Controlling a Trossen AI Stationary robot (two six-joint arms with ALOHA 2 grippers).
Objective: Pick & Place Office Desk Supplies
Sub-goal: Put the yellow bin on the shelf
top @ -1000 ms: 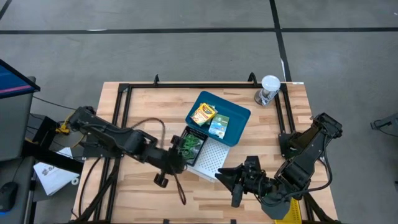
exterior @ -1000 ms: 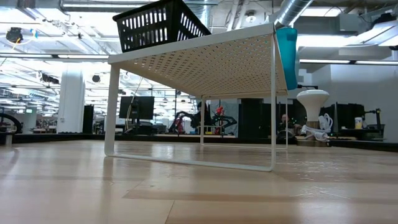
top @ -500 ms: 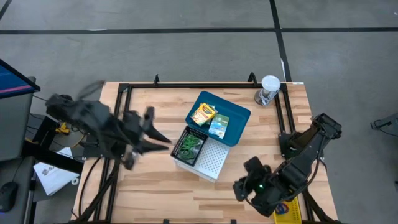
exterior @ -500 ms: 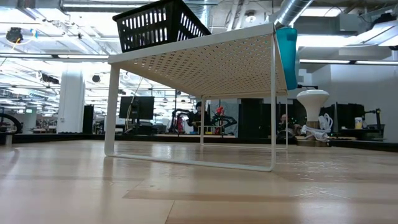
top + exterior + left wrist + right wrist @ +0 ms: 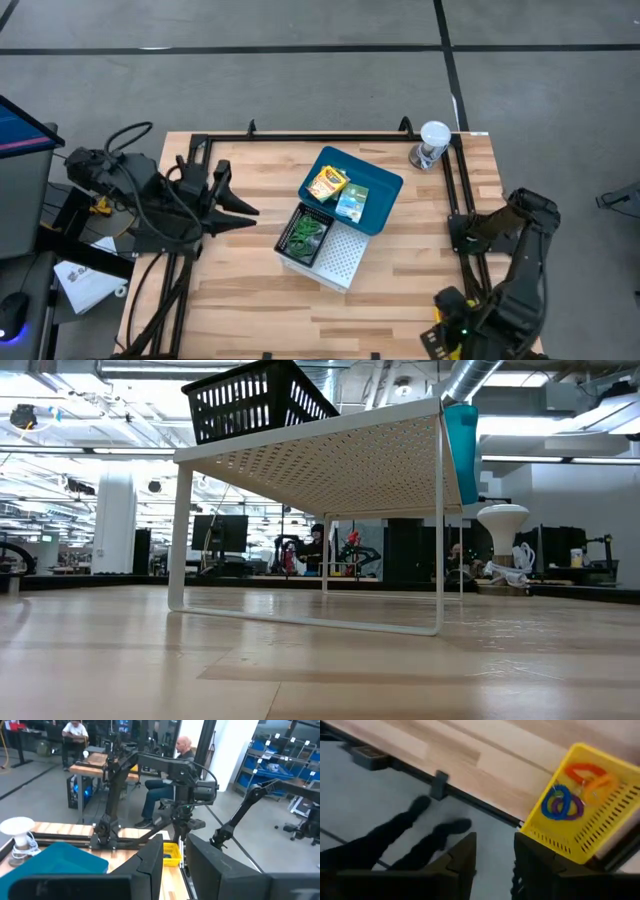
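- Wooden tabletop [image 5: 240,300] is carrying a white rack [image 5: 345,262] at its middle, with a black basket [image 5: 307,232] and a blue tray [image 5: 385,190] sitting on top.
- You are seeing a crayon box [image 5: 326,183] and a green card box [image 5: 352,203] lying side by side in the tray. Green bands [image 5: 303,236] are filling the black basket.
- Orange, blue and purple bands [image 5: 562,805] are lying in a yellow basket [image 5: 580,827] at the tabletop's near right corner.
- Your left tool [image 5: 174,862] is sitting over the left edge, slightly parted and gripping nothing.
- Your right tool [image 5: 495,850] is hanging above the yellow basket, parted and empty too.
- You are likely between picks, or finishing, since nothing is lying loose on the wood.
- Any next move is calling for a fresh reach into a container.
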